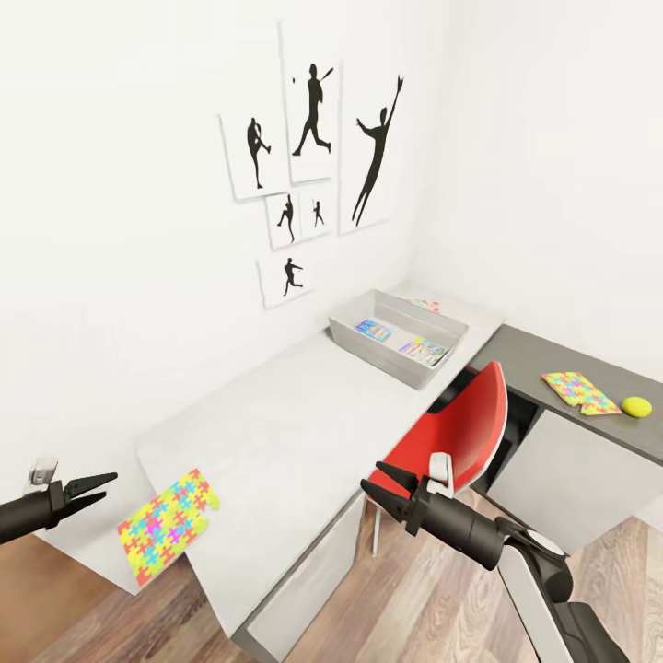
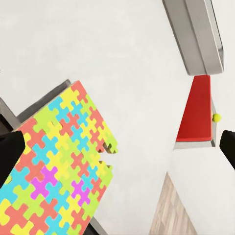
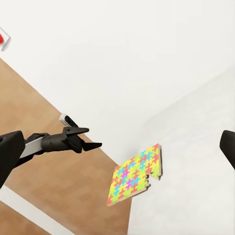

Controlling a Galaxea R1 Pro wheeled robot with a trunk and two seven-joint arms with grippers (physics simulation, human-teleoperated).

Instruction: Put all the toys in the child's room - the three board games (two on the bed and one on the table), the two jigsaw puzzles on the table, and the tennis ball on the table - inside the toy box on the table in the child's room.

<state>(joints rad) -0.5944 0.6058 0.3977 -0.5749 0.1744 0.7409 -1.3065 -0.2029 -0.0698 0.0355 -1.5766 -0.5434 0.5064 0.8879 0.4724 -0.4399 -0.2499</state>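
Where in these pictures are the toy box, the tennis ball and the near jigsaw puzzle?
toy box (image 1: pixel 354 337): head view, its near grey wall.
tennis ball (image 1: pixel 636 406): head view, ball's middle.
near jigsaw puzzle (image 1: pixel 168 523): head view, middle of its pieces.

No text, label, brand, number or sign is legible in any view. The lids of the two board games (image 1: pixel 373 330) (image 1: pixel 423 350) lying in the toy box (image 1: pixel 353 339) carry busy colour printing, but it is too small and blurred to read as words. The wall pictures (image 1: pixel 311 120) show black ball-player silhouettes with no lettering. The two jigsaw puzzles (image 1: pixel 168 523) (image 1: pixel 578 390) bear plain coloured pieces with no marks, and the tennis ball (image 1: pixel 636 406) shows no visible logo.
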